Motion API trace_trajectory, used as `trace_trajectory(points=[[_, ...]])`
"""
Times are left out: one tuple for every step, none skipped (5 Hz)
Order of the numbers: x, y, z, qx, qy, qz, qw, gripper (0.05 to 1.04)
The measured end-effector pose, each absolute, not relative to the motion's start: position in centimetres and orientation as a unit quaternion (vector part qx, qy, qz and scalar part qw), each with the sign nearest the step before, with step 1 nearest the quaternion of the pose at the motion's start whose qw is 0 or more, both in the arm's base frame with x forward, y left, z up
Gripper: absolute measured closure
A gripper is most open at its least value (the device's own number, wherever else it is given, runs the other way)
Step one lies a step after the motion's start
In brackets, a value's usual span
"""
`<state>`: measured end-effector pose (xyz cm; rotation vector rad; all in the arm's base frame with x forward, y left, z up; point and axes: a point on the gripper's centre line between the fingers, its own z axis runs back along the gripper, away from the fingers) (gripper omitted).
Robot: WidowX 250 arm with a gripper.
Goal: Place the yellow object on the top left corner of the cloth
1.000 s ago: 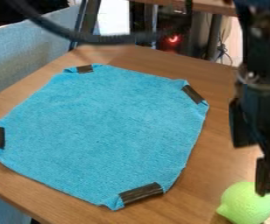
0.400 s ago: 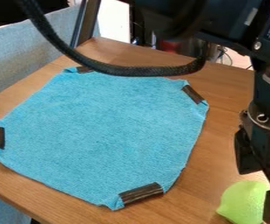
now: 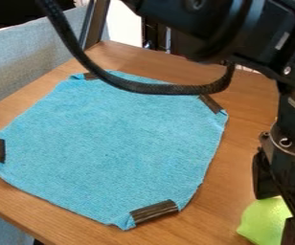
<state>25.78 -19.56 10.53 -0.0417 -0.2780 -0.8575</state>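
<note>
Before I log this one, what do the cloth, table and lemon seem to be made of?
Cloth: soft matte towelling, perhaps microfibre, from its fuzzy nap.
Table: wood or laminate, fairly smooth, by its brown grain.
Lemon: evenly coloured yellow-green skin, perhaps plastic; real fruit isn't ruled out.

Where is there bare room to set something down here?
The middle of the blue cloth, between its dark strips, is bare, as is the table between the cloth's right edge and the pincer. Crowded: lower right, around the yellow-green object, and the cloth's far edge, under the black cable.
</note>
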Motion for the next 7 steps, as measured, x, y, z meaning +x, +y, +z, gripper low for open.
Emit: trace_trajectory(points=[[26.0, -19.2, 9.7, -0.016, -0.122, -0.407, 0.905, 0.13], [26.1, -19.2, 9.5, -0.018, -0.121, -0.4, 0.908, 0.286], [26.2, -18.9, 9.5, -0.024, -0.119, -0.392, 0.912, 0.286], [26.0, -17.9, 10.4, -0.034, -0.122, -0.381, 0.916, 0.404], [26.8, -15.7, 12.0, -0.044, -0.131, -0.343, 0.929, 0.7], [27.8, -12.4, 13.6, -0.053, -0.144, -0.288, 0.945, 0.921], [28.8, -9.9, 14.7, -0.06, -0.152, -0.238, 0.957, 0.988]])
